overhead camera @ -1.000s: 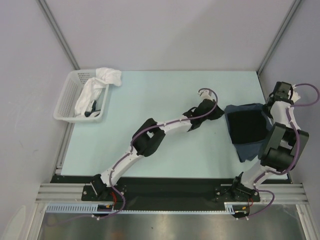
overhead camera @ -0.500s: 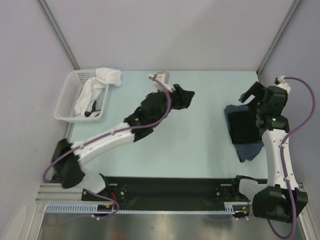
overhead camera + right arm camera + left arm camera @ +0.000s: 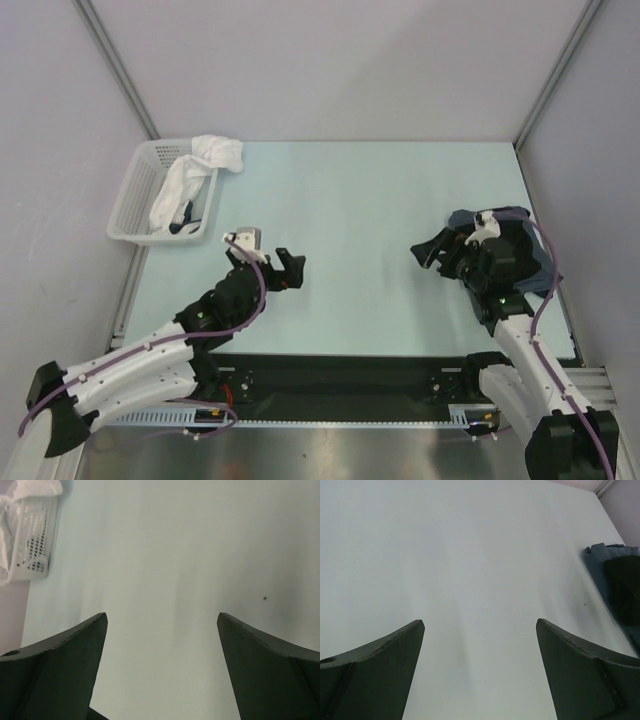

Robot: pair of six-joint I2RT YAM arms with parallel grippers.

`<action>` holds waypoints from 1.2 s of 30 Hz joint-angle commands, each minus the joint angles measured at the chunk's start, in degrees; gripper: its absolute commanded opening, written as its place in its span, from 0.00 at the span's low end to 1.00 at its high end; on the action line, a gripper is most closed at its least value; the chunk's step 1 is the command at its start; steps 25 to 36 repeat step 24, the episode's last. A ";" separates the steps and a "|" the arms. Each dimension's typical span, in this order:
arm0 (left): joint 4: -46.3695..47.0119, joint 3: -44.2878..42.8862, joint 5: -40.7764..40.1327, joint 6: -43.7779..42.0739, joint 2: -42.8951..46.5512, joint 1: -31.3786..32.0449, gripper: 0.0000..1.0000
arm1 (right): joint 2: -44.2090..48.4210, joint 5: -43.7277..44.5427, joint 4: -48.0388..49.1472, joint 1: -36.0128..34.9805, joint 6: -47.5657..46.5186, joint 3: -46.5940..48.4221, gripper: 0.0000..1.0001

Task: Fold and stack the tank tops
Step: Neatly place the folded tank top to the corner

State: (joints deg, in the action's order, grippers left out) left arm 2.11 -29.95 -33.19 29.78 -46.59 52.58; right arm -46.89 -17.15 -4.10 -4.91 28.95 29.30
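Note:
The tank tops lie stacked at the table's right side, the black one [image 3: 520,236] on the slate-blue one [image 3: 458,218], and my right arm covers much of them from above. The left wrist view catches the slate-blue cloth [image 3: 596,562] and the black cloth [image 3: 623,590] at its right edge. My left gripper [image 3: 286,268] [image 3: 480,623] hangs open over bare table left of centre, nothing between its fingers. My right gripper [image 3: 432,251] [image 3: 162,615] is open too, just left of the stack, pointing across the table and holding nothing.
A white lattice basket [image 3: 135,200] [image 3: 33,540] stands at the far left corner with a white cloth [image 3: 215,152] draped over its rim and a dark item inside. Grey walls with metal posts close in the table's back and sides.
Both grippers have opened and both arms have drawn back toward the near edge: the left away from the stack to left of centre, the right from the stack's right edge to its left side.

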 commanded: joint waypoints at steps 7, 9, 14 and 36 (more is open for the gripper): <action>-11.06 7.55 0.50 -1.21 14.07 -0.46 1.00 | 8.57 -1.23 10.34 -2.21 1.02 -12.95 1.00; -13.78 7.28 0.41 -2.44 14.42 -0.46 1.00 | 8.05 -1.31 12.44 -2.39 1.72 -14.79 1.00; -14.77 9.12 0.75 -4.99 17.13 -0.37 1.00 | 6.02 -1.76 14.56 -2.74 2.95 -15.94 1.00; -10.02 14.13 3.39 -7.81 26.81 -0.37 1.00 | 6.82 1.06 12.10 -2.91 2.95 -15.15 1.00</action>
